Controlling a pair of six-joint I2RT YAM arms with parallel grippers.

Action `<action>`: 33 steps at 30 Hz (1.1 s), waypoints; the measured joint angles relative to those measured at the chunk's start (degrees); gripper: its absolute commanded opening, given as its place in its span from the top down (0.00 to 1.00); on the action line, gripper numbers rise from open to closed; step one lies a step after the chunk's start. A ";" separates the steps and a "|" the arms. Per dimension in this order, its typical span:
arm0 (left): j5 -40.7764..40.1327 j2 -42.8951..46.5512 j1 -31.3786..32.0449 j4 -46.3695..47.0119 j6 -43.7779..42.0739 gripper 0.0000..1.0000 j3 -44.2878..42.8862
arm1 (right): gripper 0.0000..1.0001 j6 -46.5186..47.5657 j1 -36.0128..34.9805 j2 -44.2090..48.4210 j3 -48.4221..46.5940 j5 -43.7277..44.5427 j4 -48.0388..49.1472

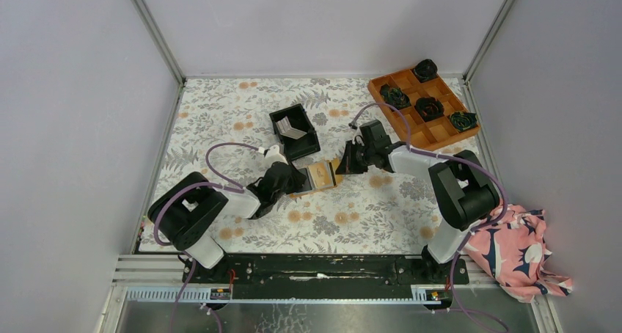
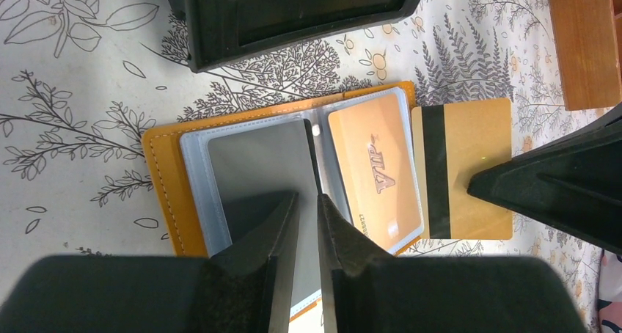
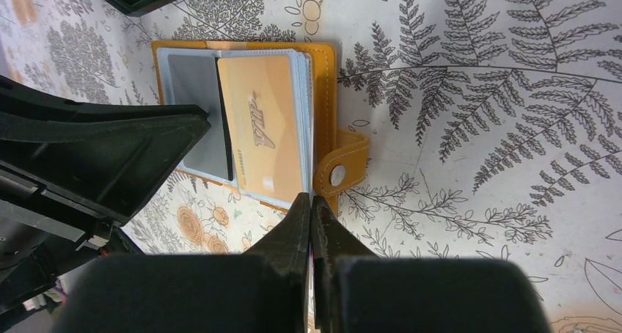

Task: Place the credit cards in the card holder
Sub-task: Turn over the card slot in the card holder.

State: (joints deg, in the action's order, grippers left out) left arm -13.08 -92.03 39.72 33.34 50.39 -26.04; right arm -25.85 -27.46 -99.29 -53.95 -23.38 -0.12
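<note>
Card holder [image 2: 163, 190] lies open and flat on the patterned table [image 1: 242, 113], pockets up, between the two grippers. Two credit cards already sit in its pockets: a grey card [image 2: 253, 164] in its left half and a gold VIP card [image 2: 374, 164] in its right half. At its right edge, a gold card with a black stripe [image 2: 469, 142] is not yet in a pocket. The right gripper [image 3: 311, 201] has its fingers closed, and they appear to pinch this card's outer edge. The left gripper [image 2: 309, 196] rests its tips over the holder's middle fold. Its fingers are parted by a narrow gap with nothing visibly between them, and it seems to pin the holder open. Just beyond the holder stands a black bin [image 1: 287, 113] with more pale cards [image 1: 293, 133] inside. The task looks partly done: the striped card needs seating, then the bin's cards.
</note>
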 measured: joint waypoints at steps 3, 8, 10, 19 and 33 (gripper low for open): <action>0.00 -0.15 0.00 0.28 0.00 0.78 0.00 | 1.00 -1.22 0.90 -0.07 1.53 -1.81 2.32; 0.00 -0.59 0.00 0.96 0.00 0.78 0.00 | 1.00 -3.69 2.05 -0.07 3.87 -5.01 6.51; -0.02 -0.63 0.00 1.03 0.00 0.78 0.00 | 1.00 -4.59 2.32 -0.07 4.39 -6.08 7.85; -0.02 -1.20 0.00 1.95 0.02 0.78 0.00 | 1.00 -8.57 2.93 -0.07 5.99 -9.92 13.73; -0.28 -0.39 0.00 1.44 0.02 0.81 0.52 | 1.00 -11.50 2.86 -0.07 5.99 -13.57 18.08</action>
State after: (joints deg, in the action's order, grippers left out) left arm -13.37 -92.42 39.72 34.79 50.41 -25.52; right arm -37.34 -24.60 -99.35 -47.97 -36.95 17.96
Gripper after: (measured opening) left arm 0.196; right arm 0.017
